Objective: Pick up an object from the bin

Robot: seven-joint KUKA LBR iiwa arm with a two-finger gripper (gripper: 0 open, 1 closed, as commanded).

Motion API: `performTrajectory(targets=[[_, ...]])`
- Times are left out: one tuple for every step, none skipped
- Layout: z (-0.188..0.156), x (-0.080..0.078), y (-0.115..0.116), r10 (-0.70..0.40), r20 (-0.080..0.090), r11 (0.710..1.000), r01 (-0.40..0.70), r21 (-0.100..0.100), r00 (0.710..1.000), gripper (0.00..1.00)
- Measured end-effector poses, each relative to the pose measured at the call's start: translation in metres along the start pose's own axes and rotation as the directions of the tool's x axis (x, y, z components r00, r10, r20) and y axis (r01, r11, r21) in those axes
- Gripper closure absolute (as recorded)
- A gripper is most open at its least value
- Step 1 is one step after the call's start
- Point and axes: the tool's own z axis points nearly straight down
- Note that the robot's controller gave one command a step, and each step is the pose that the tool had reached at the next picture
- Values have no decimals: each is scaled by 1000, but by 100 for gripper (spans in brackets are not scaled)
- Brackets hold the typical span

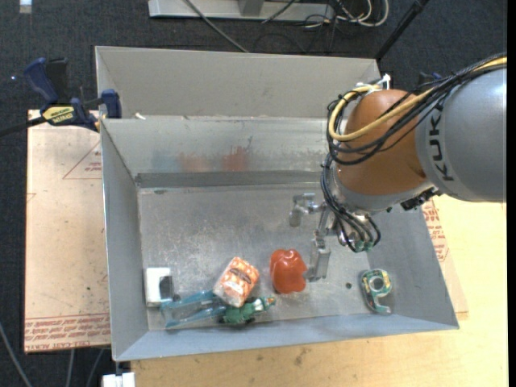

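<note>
Overall level: bright and even across the grey metal bin point(121, 240); the dark floor point(48, 22) around it is dim.
Light source: overhead, going by the pale sheen on top of the orange cover point(379, 147) and the grey arm link point(476, 135).
Shadows: soft and short; 1 dull patch lies on the bin's floor under the wrist, and a thin one hugs the base of the red rounded thing point(286, 270).
Glare: mild; 2 faint reddish reflections point(214, 161) sit on the bin's back wall.
Edges: the bin's rims run straight to the corners.

grey bin point(201, 216), red cup point(286, 270), orange block point(237, 280), green toy point(240, 314), white block point(157, 285)
</note>
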Motion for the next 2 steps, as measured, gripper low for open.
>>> performTrajectory(targets=[[-4,-2,0,0,8,1000,0,0,1000,0],[79,24,5,84,11,996,-84,-2,996,0]])
